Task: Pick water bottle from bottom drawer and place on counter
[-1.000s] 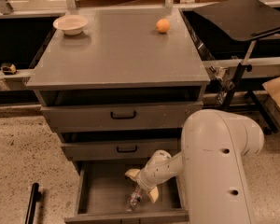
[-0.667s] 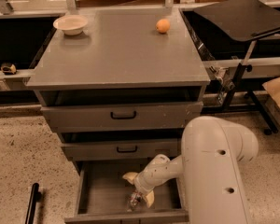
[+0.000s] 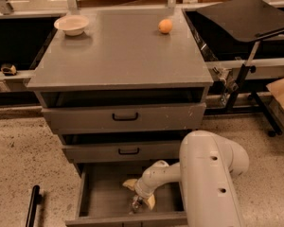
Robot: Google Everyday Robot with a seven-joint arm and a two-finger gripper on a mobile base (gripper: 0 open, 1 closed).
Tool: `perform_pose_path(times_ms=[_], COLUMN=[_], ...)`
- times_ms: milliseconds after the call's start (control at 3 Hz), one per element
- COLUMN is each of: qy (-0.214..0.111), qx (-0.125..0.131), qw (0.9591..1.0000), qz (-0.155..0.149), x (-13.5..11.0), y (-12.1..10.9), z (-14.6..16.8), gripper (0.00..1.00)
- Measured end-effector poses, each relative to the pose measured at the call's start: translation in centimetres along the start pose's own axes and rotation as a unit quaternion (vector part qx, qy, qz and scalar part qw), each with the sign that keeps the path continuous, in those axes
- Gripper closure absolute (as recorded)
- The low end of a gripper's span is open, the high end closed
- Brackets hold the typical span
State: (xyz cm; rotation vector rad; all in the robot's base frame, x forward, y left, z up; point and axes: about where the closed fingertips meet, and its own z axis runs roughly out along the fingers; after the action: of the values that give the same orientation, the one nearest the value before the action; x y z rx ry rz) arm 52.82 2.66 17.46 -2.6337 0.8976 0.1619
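Observation:
The bottom drawer [image 3: 102, 197] of the grey cabinet is pulled out. The small clear water bottle [image 3: 134, 205] lies on the drawer floor near the front edge. My gripper [image 3: 140, 194] reaches down into the drawer from the right on the white arm [image 3: 208, 183]. It hangs right over the bottle's upper end with its yellowish fingers [image 3: 129, 184] spread apart on either side. The bottle is partly hidden by the wrist. The grey counter [image 3: 118, 51] tops the cabinet.
An orange fruit [image 3: 165, 26] and a pale bowl [image 3: 72, 24] sit at the back of the counter. A black tilted tray [image 3: 246, 15] on a stand is at the right. The two upper drawers are shut. A black bar [image 3: 32, 207] lies on the floor at the left.
The gripper has moved down and left inside the drawer, closer to the bottle. The bottle has not moved.

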Motion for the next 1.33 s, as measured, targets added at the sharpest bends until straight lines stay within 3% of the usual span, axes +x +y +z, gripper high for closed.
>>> perform_pose_path(times_ms=[333, 667, 1333], qy=[0.019, 0.031, 0.027], qx=[-0.003, -0.008, 0.001], qw=[0.9989, 0.9978, 0.9976], qz=[-0.042, -0.058, -0.064], x=[1.7, 3.3, 4.1], y=[-0.2, -0.1, 0.6], z=[1.4, 3.3, 4.4], gripper=[0.0, 0.18, 0.64])
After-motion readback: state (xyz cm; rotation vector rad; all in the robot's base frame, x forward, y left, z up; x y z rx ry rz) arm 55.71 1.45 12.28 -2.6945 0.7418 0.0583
